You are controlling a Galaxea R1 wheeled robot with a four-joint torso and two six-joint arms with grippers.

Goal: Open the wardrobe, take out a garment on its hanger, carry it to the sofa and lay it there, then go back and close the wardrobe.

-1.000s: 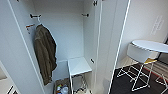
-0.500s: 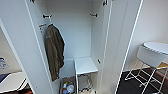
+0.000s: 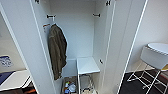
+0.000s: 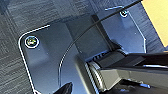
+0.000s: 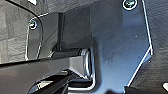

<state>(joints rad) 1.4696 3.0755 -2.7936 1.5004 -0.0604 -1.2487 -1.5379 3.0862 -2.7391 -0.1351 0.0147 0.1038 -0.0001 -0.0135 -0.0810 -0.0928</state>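
Open white wardrobe [image 3: 75, 37] with one dark olive-green jacket [image 3: 57, 50] hanging inside.

In the head view the wardrobe stands in the middle, both tall white doors swung open, the left door [image 3: 25, 45] nearer to the camera and the right door [image 3: 125, 42] beside the wall. One jacket hangs at the left side of the interior, just under a dark rail bracket [image 3: 51, 16]. To its right a white shelf [image 3: 86, 65] sits low, and small colourful items [image 3: 69, 87] lie on the wardrobe floor. Further right stands one white chair [image 3: 152, 58] on thin white legs. Both wrist views look down on dark grey carpet [image 4: 15, 50]; the fingers of both grippers are open.
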